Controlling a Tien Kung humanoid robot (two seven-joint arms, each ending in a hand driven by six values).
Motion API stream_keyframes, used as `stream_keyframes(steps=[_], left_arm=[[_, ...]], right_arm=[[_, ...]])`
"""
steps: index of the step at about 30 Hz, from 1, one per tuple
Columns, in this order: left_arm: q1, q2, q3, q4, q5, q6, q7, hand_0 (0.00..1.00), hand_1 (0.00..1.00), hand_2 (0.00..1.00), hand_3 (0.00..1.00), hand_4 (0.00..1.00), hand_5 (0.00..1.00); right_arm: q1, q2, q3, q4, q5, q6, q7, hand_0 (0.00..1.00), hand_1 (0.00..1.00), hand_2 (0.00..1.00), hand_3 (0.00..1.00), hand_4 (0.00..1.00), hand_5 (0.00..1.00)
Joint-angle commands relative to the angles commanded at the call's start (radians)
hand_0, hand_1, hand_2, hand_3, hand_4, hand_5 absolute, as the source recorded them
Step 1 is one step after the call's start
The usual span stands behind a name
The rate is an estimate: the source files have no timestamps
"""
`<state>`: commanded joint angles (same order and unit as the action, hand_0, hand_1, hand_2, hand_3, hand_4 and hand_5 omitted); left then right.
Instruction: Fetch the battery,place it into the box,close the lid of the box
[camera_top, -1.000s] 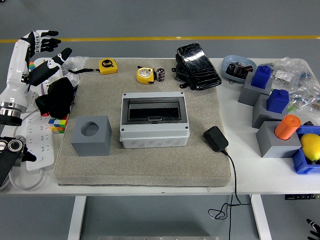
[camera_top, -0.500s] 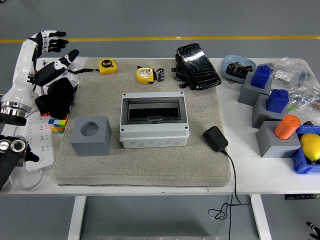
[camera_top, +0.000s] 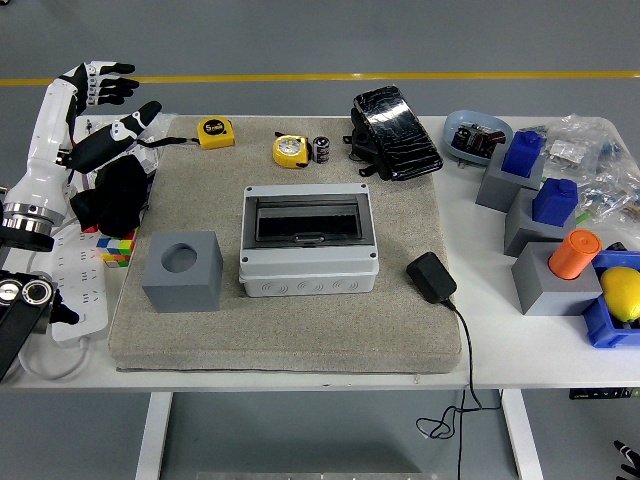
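1. Left hand (camera_top: 105, 105): white forearm with black-tipped fingers, raised over the far-left corner of the white table (camera_top: 540, 360), fingers spread and holding nothing. Against the picture a second earlier it sits slightly nearer the mat; over the last half-second it has barely shifted. Judgement: the reach toward the battery has only begun.
2. Right hand: only a dark tip shows at the lower right corner; its state cannot be told.
3. Black cloth bundle (camera_top: 115, 195): just below the left hand, beside a multicoloured cube (camera_top: 117, 247) at the mat's left edge.
4. Grey felt mat (camera_top: 290, 335): covers the table's middle.
5. Small dark cylindrical battery (camera_top: 321, 149): upright at the mat's far edge, just beside a yellow round tape measure (camera_top: 290, 150); a second yellow tape measure (camera_top: 214, 131) lies between it and the hand.
6. Grey plastic box with a dark hinged lid (camera_top: 308, 240): mid-mat, unmoved; whether the lid is open cannot be told.
7. Grey cube with a round hole (camera_top: 182, 270): left of the box.
8. Room: two yellow tape measures lie between the hand and battery along the far edge; a black wrapped bundle (camera_top: 396, 133) crowds the battery's right.
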<state>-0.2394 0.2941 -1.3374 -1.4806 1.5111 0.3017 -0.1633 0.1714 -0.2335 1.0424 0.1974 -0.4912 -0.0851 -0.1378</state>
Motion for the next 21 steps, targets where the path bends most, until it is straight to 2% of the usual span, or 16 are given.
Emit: stream_keyframes(steps=[21], left_arm=[[-0.012, -0.009, 0.003, 0.000, 0.000, 0.000, 0.003, 0.573, 0.621, 0.639, 0.686, 0.998, 0.581]], right_arm=[[0.002, 0.003, 0.004, -0.001, -0.004, 0.007, -0.005, 0.659, 0.618, 0.604, 0.549, 0.953, 0.462]])
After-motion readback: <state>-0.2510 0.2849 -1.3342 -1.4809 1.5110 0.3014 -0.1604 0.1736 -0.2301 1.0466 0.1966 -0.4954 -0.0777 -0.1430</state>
